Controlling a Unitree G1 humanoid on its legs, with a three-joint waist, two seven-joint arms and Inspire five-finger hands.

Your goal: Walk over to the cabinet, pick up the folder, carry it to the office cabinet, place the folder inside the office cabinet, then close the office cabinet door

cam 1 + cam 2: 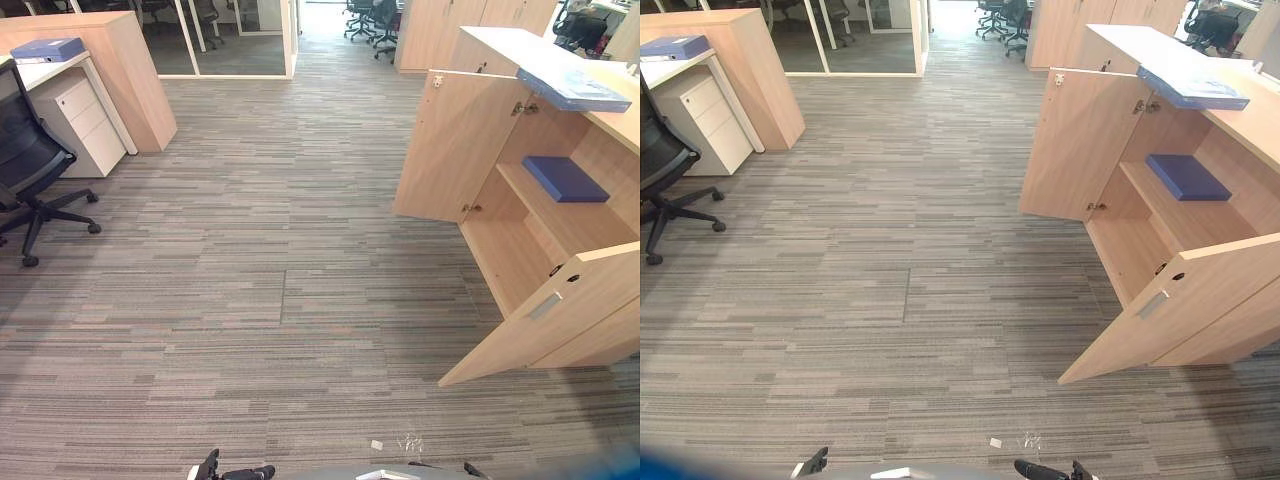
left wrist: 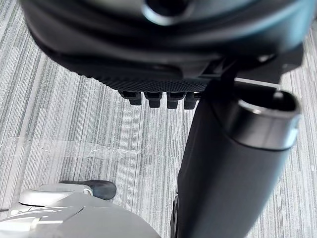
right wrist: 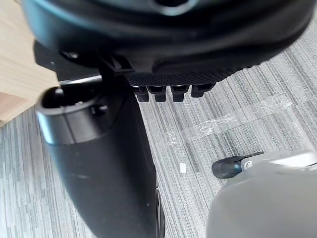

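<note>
Confusion between folders was judged the chief risk, since three blue ones were seen. One folder [image 1: 48, 48] lay on the bench [image 1: 50, 68] at the far left, a pale folder [image 1: 572, 88] on top of the office cabinet [image 1: 490, 42], and a dark folder [image 1: 565, 178] on the shelf [image 1: 570, 220] inside it. Which was meant could not be told. Nothing was held: the left hand [image 2: 158, 82] and right hand [image 3: 173, 79] were seen with fingers relaxed and empty above the carpet [image 1: 280, 250]. Both doors — the near door [image 1: 560, 330] and the far door [image 1: 455, 145] — stood wide open into the walkway, so either could be clipped on approach. The office chair [image 1: 25, 165] by the bench could likewise be bumped if that folder were fetched.
</note>
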